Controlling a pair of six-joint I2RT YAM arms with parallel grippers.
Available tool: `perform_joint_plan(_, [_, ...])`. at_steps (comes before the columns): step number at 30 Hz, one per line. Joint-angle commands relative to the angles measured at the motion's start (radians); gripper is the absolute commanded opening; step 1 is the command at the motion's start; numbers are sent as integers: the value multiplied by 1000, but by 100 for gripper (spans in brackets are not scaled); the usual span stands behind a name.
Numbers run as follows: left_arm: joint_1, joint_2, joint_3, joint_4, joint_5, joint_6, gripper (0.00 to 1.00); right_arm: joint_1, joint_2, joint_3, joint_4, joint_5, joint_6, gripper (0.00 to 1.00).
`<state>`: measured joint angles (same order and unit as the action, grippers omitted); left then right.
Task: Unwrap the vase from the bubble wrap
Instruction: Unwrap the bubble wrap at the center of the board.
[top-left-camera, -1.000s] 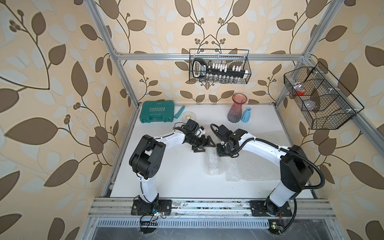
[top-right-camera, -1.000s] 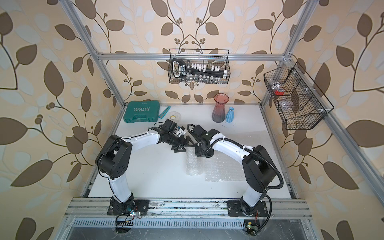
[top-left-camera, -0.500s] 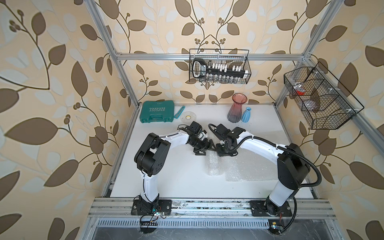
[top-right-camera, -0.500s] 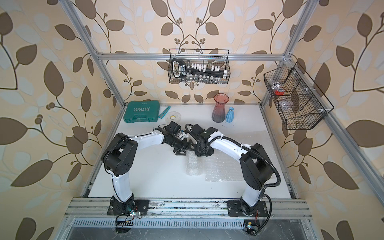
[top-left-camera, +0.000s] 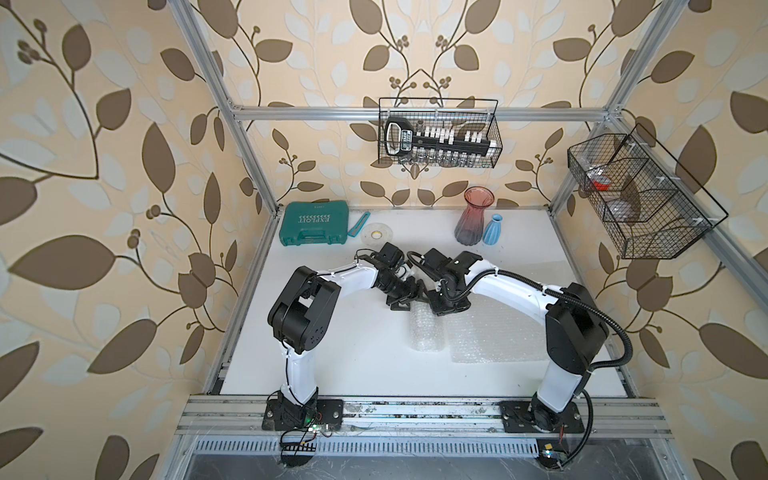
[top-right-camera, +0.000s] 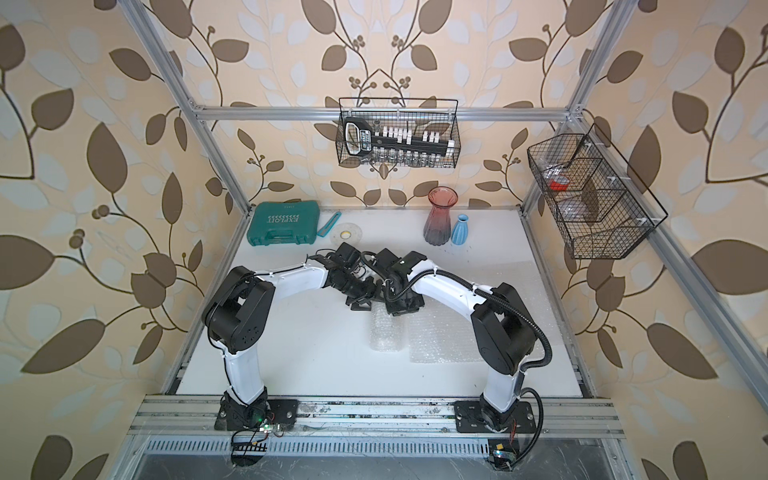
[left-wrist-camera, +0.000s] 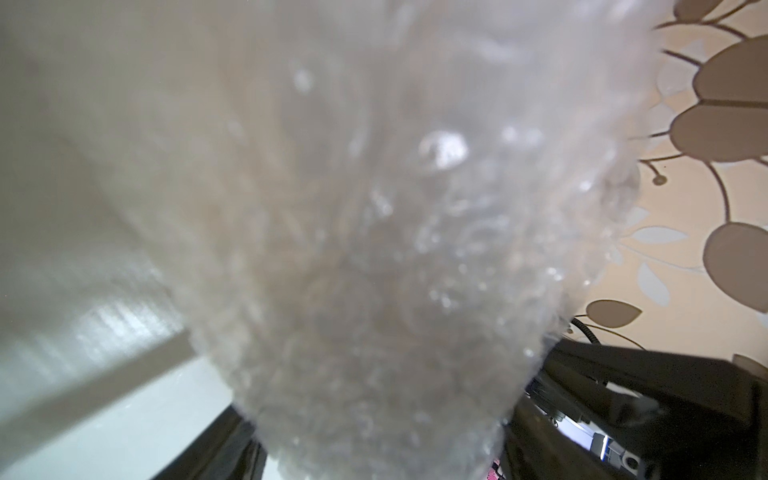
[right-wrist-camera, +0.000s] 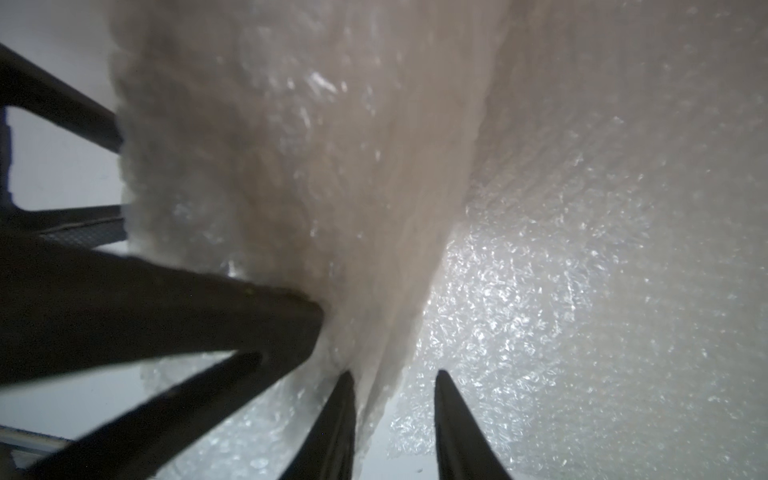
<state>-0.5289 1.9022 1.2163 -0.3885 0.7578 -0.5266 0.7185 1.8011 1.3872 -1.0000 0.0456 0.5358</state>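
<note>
**Plastic wrap (right-wrist-camera: 332, 166), soft and light: take the loose edge**

The right claw (right-wrist-camera: 394, 386) stands a little spread around a flap of the wrap. One finger (right-wrist-camera: 340, 415) touches the flap and a gap shows at the other, so nothing is pinched. The left claw (left-wrist-camera: 395, 386) straddles the far end of the roll (top-left-camera: 426, 332), with one finger (right-wrist-camera: 249, 316) denting it; whether it truly clamps, I cannot tell. Both claws meet at that end, near the middle of the desk (top-left-camera: 332, 340). The roll lies flat, and a spread sheet (top-left-camera: 490, 336) lies just beside it on the right arm's side. No vase shows through the bubbles; if one is inside, it is hidden. A red vase (top-left-camera: 473, 216) and a blue vase (top-left-camera: 495, 229) stand bare at the back, close together.

By my judgement the wrap weighs almost nothing, crumples under any squeeze and slides on smooth fingers. A hard clamp on the roll's body risks a brittle thing within. The better hold is to pinch the free edge thin and peel, while the other claw steadies the roll gently by its end.
</note>
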Motion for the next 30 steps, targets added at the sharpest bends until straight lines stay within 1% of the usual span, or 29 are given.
perform_joint_plan(1, [-11, -6, 3, -15, -46, 9, 76, 18, 37, 14, -48, -10, -13, 32])
perform_joint_plan(5, [-10, -6, 3, -16, -46, 9, 75, 18, 34, 0, -13, -48, -19, 26])
perform_joint_plan(8, [-11, -8, 0, -16, -49, 9, 75, 18, 31, -16, 10, -64, -22, 20])
perform_joint_plan(10, [-10, -9, 0, -19, -53, 12, 75, 18, 30, -26, 20, -68, -27, 13])
perform_joint_plan(11, [-10, -9, 0, -20, -54, 13, 75, 18, 28, -29, 26, -73, -30, 12])
perform_joint_plan(16, [-11, -8, 4, -32, -63, 22, 75, 10, 11, -57, 72, -126, -60, 0])
perform_joint_plan(22, [-11, -1, 5, -42, -81, 29, 74, -21, -19, -104, 120, -208, -134, 0])
perform_joint_plan(25, [-10, 0, 2, -44, -88, 33, 74, -24, -40, -137, 159, -265, -191, 0])
perform_joint_plan(26, [-10, 1, 0, -44, -90, 33, 74, -47, -48, -148, 173, -281, -212, 0])
perform_joint_plan(30, [-11, 4, -1, -44, -92, 34, 74, -66, -71, -186, 211, -341, -288, 0])
